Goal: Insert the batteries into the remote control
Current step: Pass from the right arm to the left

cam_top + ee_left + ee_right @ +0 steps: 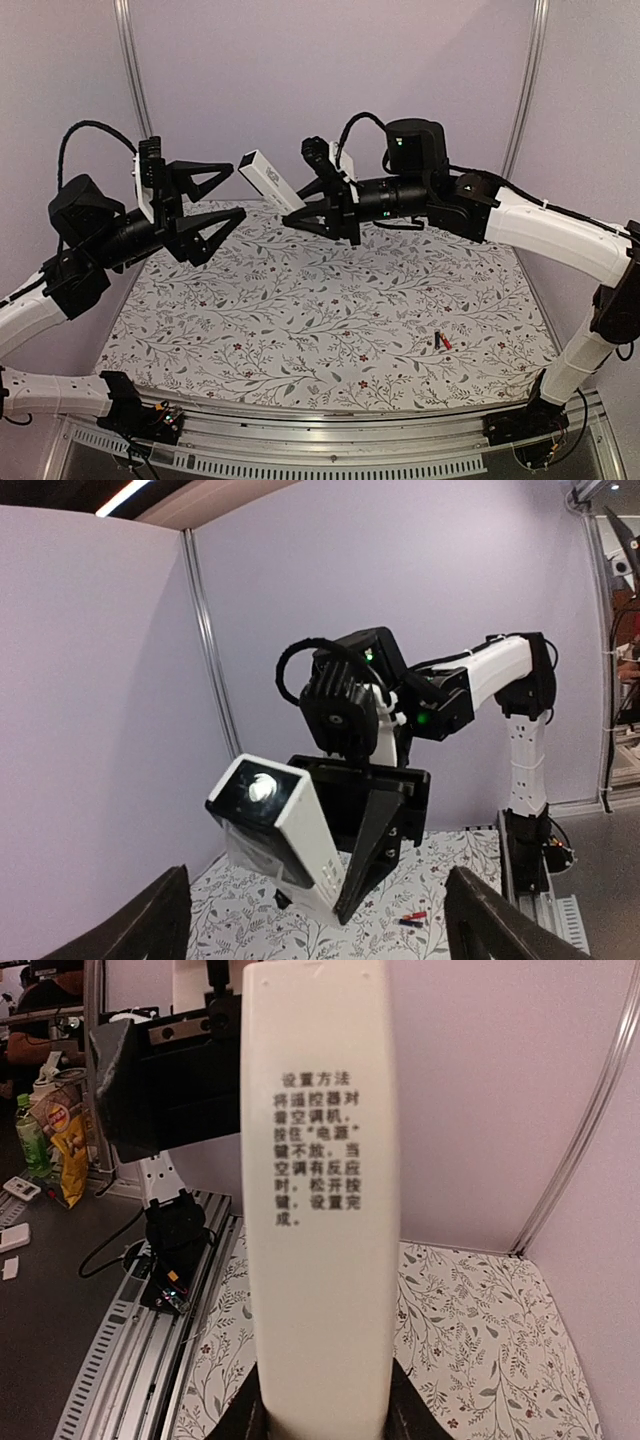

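The remote control (268, 180), a slim white bar, hangs in the air above the far part of the table. My right gripper (298, 205) is shut on its lower end. In the right wrist view the remote control (320, 1210) stands upright between the fingers (410, 1415), its back with black printed text towards the camera. My left gripper (238, 190) is open just left of its free end, not touching. The left wrist view faces the remote control's (290, 830) dark end. The batteries (441, 341), one red and one dark, lie side by side on the cloth near the right front, also visible as batteries (412, 918).
A floral cloth (320, 300) covers the table, with lilac walls behind and at both sides. A metal rail (330, 440) runs along the near edge by the arm bases. The right arm (540, 225) reaches over the table's right side.
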